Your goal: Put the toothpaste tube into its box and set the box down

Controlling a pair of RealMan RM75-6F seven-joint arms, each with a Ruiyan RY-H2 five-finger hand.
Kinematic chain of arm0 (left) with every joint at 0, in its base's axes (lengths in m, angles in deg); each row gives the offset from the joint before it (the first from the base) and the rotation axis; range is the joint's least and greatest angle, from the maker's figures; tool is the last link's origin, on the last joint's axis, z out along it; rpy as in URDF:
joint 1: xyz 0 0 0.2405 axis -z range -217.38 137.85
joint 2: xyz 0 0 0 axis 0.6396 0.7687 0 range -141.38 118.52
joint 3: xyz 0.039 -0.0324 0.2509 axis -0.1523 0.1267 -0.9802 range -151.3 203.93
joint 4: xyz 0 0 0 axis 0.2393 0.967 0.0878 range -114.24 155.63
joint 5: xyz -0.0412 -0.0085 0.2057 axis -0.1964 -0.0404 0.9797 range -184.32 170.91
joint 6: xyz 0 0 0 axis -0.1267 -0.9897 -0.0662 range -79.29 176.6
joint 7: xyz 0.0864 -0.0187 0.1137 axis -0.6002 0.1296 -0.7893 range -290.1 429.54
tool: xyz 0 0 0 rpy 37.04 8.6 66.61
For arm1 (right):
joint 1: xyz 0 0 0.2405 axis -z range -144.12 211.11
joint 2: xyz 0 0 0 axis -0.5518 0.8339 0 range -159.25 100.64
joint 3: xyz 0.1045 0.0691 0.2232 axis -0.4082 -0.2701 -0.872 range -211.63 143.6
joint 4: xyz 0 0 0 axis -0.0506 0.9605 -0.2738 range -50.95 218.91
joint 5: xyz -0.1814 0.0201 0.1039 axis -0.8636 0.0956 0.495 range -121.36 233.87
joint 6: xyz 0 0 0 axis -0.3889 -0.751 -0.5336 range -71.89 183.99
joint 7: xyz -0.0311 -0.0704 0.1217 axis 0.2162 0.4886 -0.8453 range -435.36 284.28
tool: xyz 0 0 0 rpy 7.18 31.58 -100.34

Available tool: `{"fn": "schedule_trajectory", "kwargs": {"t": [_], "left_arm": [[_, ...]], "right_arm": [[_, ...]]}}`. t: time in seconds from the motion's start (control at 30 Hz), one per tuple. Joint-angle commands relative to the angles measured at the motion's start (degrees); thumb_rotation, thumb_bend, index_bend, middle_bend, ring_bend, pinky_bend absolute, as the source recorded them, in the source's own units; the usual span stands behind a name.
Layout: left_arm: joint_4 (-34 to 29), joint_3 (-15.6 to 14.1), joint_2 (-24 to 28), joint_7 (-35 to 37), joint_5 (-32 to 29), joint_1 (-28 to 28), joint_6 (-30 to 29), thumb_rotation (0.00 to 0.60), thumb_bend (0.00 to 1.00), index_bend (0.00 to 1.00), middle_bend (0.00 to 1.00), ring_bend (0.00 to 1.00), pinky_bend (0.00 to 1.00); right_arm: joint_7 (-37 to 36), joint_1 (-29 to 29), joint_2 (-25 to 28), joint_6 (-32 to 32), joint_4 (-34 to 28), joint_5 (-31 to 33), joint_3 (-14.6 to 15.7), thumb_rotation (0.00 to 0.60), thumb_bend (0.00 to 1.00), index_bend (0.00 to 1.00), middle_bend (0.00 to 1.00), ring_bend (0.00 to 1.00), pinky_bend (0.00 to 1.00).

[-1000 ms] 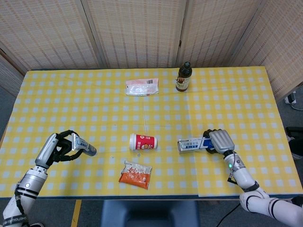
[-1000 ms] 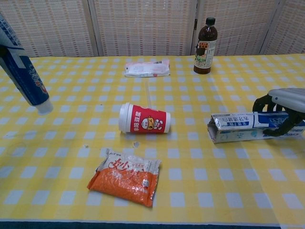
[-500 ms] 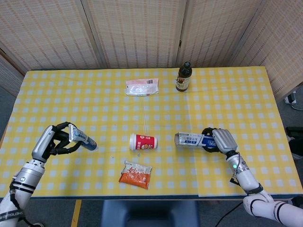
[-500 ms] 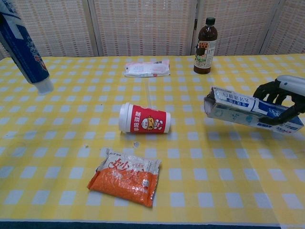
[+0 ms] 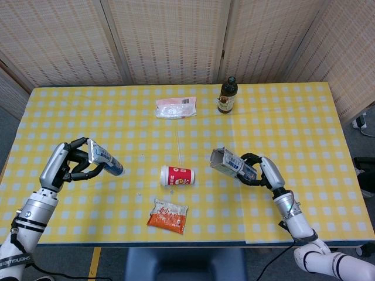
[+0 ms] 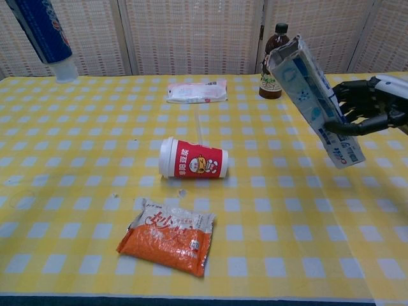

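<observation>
Black fingers of my right hand [image 5: 262, 172] grasp the white-blue cardboard toothpaste box [image 6: 313, 99], tilted above the yellow checked table [image 5: 281, 117]. My left hand [image 5: 73, 165] clasps the blue toothpaste tube [image 5: 105, 159], also raised. Between them lies a red paper cup [image 6: 192, 159], beside an orange snack packet [image 6: 167, 236].

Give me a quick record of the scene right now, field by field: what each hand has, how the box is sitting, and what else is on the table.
left hand: holds the blue-and-white toothpaste tube in the air, cap end toward the table's middle
right hand: holds the blue-and-white cardboard toothpaste box off the table
box state: tilted, open end up and toward the tube
tube in box: not yet
on yellow checked tablecloth: red paper cup on its side, orange snack packet, pink-and-white packet, dark brown bottle upright
</observation>
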State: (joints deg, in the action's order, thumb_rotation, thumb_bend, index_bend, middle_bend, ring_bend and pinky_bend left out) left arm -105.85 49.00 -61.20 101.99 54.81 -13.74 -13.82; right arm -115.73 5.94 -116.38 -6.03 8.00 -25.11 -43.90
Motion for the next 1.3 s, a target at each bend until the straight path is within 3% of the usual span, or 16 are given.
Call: {"fn": "schedule_trajectory", "kwargs": {"t": [0.03, 0.37, 0.6, 1.3], "left_arm": [[-1.13, 1.18, -0.18, -0.54, -1.91, 1.17, 0.04, 0.600, 0.56, 0.75, 1.00, 1.00, 1.00], [-4.21, 5.41, -1.20, -2.30, -9.86, 5.73, 0.25, 0.600, 0.56, 0.75, 1.00, 1.00, 1.00], [-6.52, 7.58, -3.54, -5.54, -15.57, 8.52, -3.22, 0.600, 0.56, 0.75, 1.00, 1.00, 1.00], [-8.44, 7.09, -7.98, -12.10, -17.71, 11.97, -4.71, 0.600, 0.56, 0.75, 1.00, 1.00, 1.00]], "right_arm": [[-1.20, -0.96, -2.08, -0.41, -0.32, -1.09, -0.34, 0.600, 0.32, 0.48, 0.43, 0.43, 0.49], [-0.69, -4.37, -8.64, 1.68, -1.55, -1.19, -0.60, 0.600, 0.32, 0.48, 0.43, 0.43, 0.48], [-1.74, -6.46, -13.59, 2.75, -0.58, -0.35, -1.51, 0.600, 0.32, 0.48, 0.43, 0.43, 0.48], [0.02, -11.00, -20.90, 5.89, 1.09, 2.48, -4.17, 0.600, 0.32, 0.48, 0.43, 0.43, 0.49]]}}
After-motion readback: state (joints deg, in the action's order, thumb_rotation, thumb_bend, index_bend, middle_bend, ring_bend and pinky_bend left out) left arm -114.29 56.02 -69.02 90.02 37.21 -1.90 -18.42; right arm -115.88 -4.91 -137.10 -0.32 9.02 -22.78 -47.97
